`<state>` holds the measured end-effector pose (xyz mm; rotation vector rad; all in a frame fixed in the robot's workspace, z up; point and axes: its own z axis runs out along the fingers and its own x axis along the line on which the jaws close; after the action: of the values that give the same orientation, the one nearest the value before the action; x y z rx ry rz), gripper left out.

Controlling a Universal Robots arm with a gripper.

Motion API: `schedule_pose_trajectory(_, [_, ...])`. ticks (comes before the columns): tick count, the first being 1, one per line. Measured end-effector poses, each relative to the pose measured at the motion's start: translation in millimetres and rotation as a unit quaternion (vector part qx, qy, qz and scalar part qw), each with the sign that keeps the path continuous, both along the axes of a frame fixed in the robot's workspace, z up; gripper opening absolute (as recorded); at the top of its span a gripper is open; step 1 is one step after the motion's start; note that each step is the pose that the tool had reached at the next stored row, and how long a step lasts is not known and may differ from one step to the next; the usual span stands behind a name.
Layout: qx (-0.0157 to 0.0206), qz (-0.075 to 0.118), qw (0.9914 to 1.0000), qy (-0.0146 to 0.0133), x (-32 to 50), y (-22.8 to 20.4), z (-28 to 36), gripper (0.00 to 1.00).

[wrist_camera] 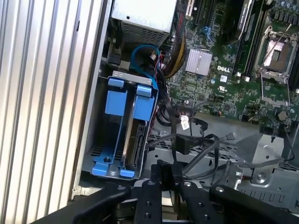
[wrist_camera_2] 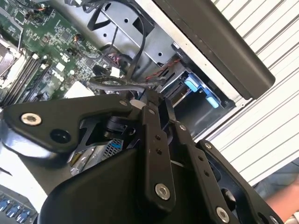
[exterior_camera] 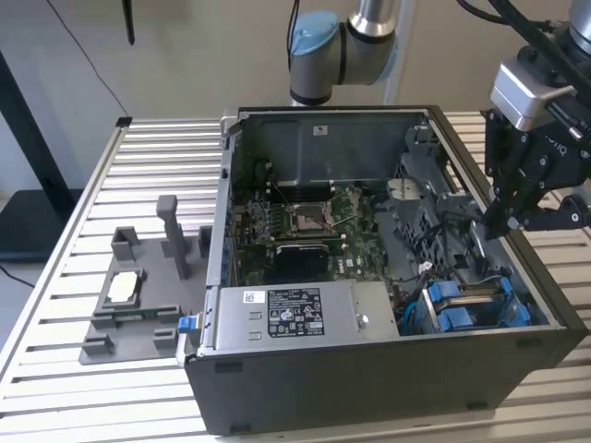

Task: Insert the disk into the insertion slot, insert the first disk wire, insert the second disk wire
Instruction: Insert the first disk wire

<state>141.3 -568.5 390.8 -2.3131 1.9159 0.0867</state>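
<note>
Ribbed silver metal slats form the surface [exterior_camera: 157, 157], and on it lies one dark grey computer case [exterior_camera: 369, 378], open on top. One flat silver-grey disk [wrist_camera: 133, 140] shows edge-on in the first wrist view. It stands seated in the insertion slot, a narrow grey sheet-metal cage [wrist_camera: 96, 126]. The disk sits between bright blue plastic carrier rails [wrist_camera: 116, 101], two tabs at one end and two feet at the other. The cage is tucked into a corner of the case, tight against the case wall, with the slats just outside. On its open side lie one blue looped cable [wrist_camera: 140, 51] and several loose black wires. One of these, a black wire with a block-shaped plug [wrist_camera: 183, 143], lies just beyond the tips of the single black gripper [wrist_camera: 169, 171]. The jaws are drawn together with barely a gap, and I cannot tell whether they pinch that wire. In the exterior view the gripper [exterior_camera: 508, 220] hangs above the case, over the wall on that view's right, near the cage, and tangled wires crowd the space between them. Farther out sit one green motherboard [exterior_camera: 305, 221] and one silver labelled power-supply box [exterior_camera: 295, 316]. Outside the case, on the exterior view's left, stands one grey plastic fixture [exterior_camera: 138, 309] with bare slats around it.
</note>
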Motion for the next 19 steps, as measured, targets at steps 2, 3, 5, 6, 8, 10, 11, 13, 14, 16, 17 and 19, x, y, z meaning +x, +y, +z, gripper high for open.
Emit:
schedule_pose_trajectory(2, [-0.0001, -0.001, 1.0, 0.0001, 0.0, -2.7, 0.1, 0.2])
schedule_pose_trajectory(3, [-0.0001, -0.003, 1.0, 0.0003, 0.0, -4.8, -0.2, 0.2])
schedule_pose_trajectory(5, [-0.0002, -0.008, 0.99997, 0.0011, 0.0, -7.7, -0.8, 0.2])
schedule_pose_trajectory(6, [0.0, -0.012, 0.99993, 0.0016, 0.0, -8.2, -1.5, 0.2])
schedule_pose_trajectory(8, [-0.0002, -0.025, 0.99969, 0.0029, 0.0, -8.1, -2.9, 0.2])
schedule_pose_trajectory(10, [-0.0002, -0.04, 0.99918, 0.0043, 0.0, -8.2, -4.5, 0.2])
schedule_pose_trajectory(11, [-0.0001, -0.048, 0.99883, 0.0049, 0.0, -8.2, -5.3, 0.2])
schedule_pose_trajectory(13, [-0.0003, -0.061, 0.99809, 0.008, 0.0, -8.2, -6.3, 0.2])
schedule_pose_trajectory(14, [-0.0004, -0.066, 0.99773, 0.0116, 0.0, -8.3, -6.6, 0.2])
schedule_pose_trajectory(16, [-0.0008, -0.072, 0.99721, 0.019, 0.0, -8.2, -6.6, 0.2])
schedule_pose_trajectory(17, [-0.0009, -0.073, 0.9971, 0.0205, -0.1, -8.2, -6.6, 0.2])
schedule_pose_trajectory(19, [-0.001, -0.075, 0.99695, 0.0217, -0.1, -8.2, -6.7, 0.22])
